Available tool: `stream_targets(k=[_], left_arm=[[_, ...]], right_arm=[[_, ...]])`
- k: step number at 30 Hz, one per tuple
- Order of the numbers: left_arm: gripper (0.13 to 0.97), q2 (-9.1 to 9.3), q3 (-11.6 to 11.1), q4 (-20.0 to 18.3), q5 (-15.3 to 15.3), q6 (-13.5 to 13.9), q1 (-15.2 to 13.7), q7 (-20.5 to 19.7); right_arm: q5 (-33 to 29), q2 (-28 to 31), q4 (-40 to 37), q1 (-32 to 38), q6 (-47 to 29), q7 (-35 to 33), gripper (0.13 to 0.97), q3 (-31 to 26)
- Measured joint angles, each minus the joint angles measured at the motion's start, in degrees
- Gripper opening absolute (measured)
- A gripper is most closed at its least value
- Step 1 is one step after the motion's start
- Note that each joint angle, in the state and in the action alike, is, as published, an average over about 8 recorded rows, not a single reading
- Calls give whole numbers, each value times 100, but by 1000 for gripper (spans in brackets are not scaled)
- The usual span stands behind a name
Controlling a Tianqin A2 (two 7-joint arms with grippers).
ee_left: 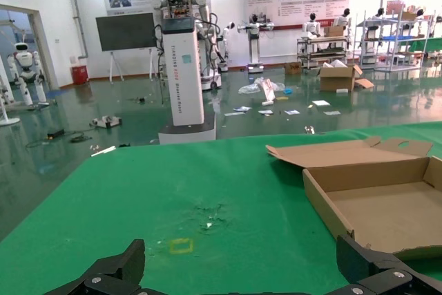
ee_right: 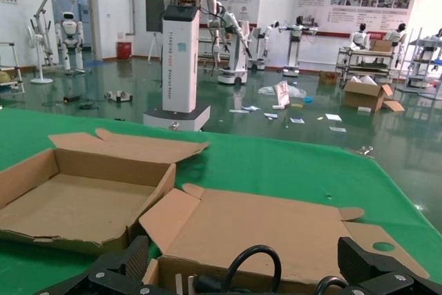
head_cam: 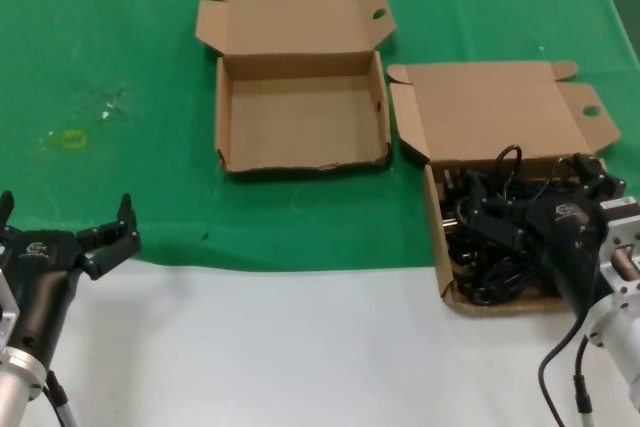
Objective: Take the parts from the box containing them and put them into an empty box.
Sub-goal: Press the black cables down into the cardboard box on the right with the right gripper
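We find the cords (head_cam: pixel 490 237) directly under our right hand (head_cam: pixel 520 209), which hangs wide over the full box (head_cam: pixel 440 237); the empty box (head_cam: pixel 300 112) lies leftward; the left hand (head_cam: pixel 105 237) waits wide.

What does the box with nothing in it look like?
The empty box is shallow brown corrugated cardboard, lying open and flat on the green cloth. Its hinged lid is folded back, with tuck flaps and one round hole. Nothing sits inside, and no gripper touches it. Its twin stands close beside it.
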Motion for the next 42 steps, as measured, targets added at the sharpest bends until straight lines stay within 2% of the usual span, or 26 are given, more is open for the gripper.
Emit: stream_targets(k=[23,32,40,42], left_arm=[[966,0,0,0,0,0,0,0],[927,0,0,0,0,0,0,0],[816,0,0,0,1,0,0,0],[816,0,0,0,1,0,0,0]], right_arm=[[0,0,0,0,0,0,966,0],[3,-19,-4,0,-35,-11,966,30],[54,129,4,35,-149,37,966,-4],[76,296,23,67,-134,103,966,-120]])
